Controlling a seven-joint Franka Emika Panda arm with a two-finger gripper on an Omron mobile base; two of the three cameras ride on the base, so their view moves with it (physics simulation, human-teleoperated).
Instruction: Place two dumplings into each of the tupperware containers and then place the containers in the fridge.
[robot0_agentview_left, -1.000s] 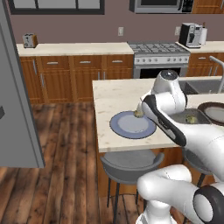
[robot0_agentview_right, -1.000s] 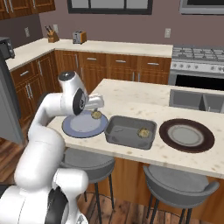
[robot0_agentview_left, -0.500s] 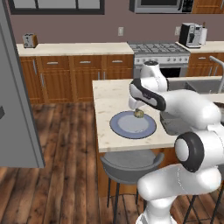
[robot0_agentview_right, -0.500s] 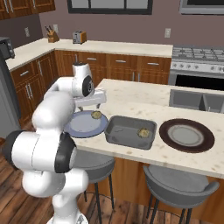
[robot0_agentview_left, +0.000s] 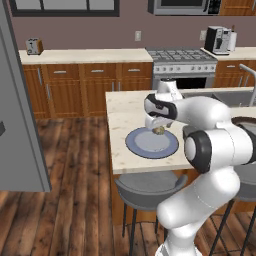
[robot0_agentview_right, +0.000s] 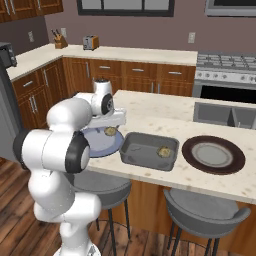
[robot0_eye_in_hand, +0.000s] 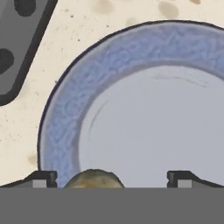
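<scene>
A round blue-grey plate (robot0_agentview_right: 98, 144) (robot0_agentview_left: 145, 146) (robot0_eye_in_hand: 65, 113) lies on the island counter with one tan dumpling (robot0_agentview_right: 110, 132) (robot0_agentview_left: 159, 131) (robot0_eye_in_hand: 93, 178) on it. My gripper (robot0_agentview_left: 159, 125) (robot0_agentview_right: 111, 125) (robot0_eye_in_hand: 113, 180) hangs open just above that dumpling, which sits between the fingertips (robot0_eye_in_hand: 43, 178), nearer the left one. Right of the plate stands a grey tupperware container (robot0_agentview_right: 135, 150) (robot0_eye_in_hand: 15, 48) with another dumpling (robot0_agentview_right: 163, 151) inside. The fridge door (robot0_agentview_left: 15, 125) rises at the far left.
A dark brown plate (robot0_agentview_right: 235, 159) sits right of the tub, and a sink (robot0_agentview_right: 220, 114) lies behind it. Grey stools (robot0_agentview_left: 145, 187) (robot0_agentview_right: 205, 212) stand under the island's front edge. Wooden cupboards and a stove (robot0_agentview_left: 182, 62) line the back wall.
The arm's upper links have swung round above the island, while the hand stays over the dumpling on the blue plate. The jaws remain open.
</scene>
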